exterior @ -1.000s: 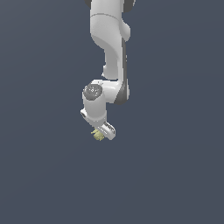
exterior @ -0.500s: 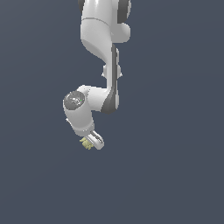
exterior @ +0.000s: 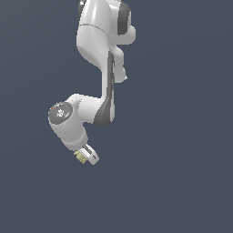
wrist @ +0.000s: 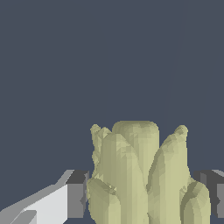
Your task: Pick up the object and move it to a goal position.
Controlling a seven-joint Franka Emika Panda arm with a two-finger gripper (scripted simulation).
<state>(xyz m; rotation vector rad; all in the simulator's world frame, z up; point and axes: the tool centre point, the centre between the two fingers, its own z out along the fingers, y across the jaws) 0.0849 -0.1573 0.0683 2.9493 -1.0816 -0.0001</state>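
Observation:
The object [exterior: 81, 156] is a tiny pale yellow-green lumpy, ridged thing held at the tip of the white arm, low in the exterior view's left half. My gripper [exterior: 84, 156] is shut on it. In the wrist view the object [wrist: 140, 175] fills the space between the two fingers, with one grey pad [wrist: 77, 194] pressed against one side and the other pad [wrist: 212, 192] against the opposite side. The arm's wrist joint [exterior: 61, 113] sits just above the gripper. No goal marker shows in either view.
Only a plain dark blue-grey background [exterior: 182, 136] surrounds the arm in both views. The arm's upper links [exterior: 102, 41] reach down from the top of the exterior view.
The arm has swung toward the exterior view's left with the object still held. The wrist has turned, and the gripper sits slightly lower than one second ago.

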